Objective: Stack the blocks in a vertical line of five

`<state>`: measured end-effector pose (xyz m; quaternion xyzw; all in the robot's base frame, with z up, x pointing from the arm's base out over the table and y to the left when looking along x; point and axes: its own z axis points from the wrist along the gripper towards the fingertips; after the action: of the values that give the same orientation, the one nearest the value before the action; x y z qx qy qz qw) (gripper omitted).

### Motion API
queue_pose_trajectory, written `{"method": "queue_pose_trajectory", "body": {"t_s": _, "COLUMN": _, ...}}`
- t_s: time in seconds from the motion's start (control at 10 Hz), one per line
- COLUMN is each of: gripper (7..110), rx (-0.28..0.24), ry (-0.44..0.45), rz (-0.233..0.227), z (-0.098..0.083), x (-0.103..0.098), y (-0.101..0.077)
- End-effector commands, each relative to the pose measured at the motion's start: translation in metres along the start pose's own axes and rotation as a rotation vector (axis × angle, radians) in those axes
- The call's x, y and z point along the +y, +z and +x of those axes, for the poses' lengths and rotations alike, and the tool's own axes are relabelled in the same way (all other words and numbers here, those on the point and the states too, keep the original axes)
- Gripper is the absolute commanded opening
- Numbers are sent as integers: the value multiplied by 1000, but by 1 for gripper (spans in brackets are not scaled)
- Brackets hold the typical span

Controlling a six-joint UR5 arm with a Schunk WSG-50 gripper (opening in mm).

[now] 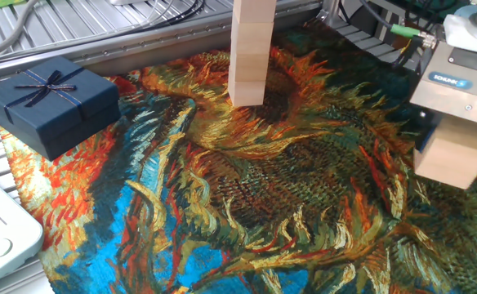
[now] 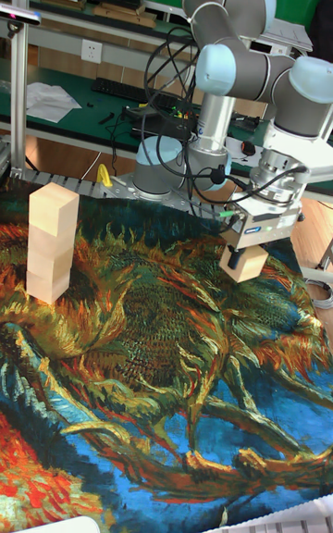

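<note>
illumination is bright, even and diffuse in both views, apparently from overhead. shadows are soft: a faint dark patch lies on the patterned cloth (image 1: 287, 188) beside the base of the block stack (image 1: 251, 53). the pale cube faces appear well exposed without clipping. the gift box (image 1: 51, 102) lid shows a mild sheen. the fixed view is slightly soft at its right edge. the tall fixed view is sharp throughout, with mild glare on the arm (image 2: 231, 6).
</note>
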<state>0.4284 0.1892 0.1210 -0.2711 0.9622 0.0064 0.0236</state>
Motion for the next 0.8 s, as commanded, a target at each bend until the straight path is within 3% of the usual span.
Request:
{"method": "queue_pose_trajectory", "body": {"t_s": 0.0, "gripper": 7, "rx": -13, "ry": 100, "rz": -55, "z": -4, "x": 11, "y": -3}}
{"method": "queue_pose_trajectory", "body": {"t_s": 0.3, "gripper": 7, "rx": 35, "ry": 52, "rz": -16, "z": 8, "x": 2, "y": -3}}
{"method": "queue_pose_trajectory", "body": {"t_s": 0.7, "gripper": 7, "rx": 65, "ry": 118, "rz": -25, "z": 15, "x": 5, "y": -3}}
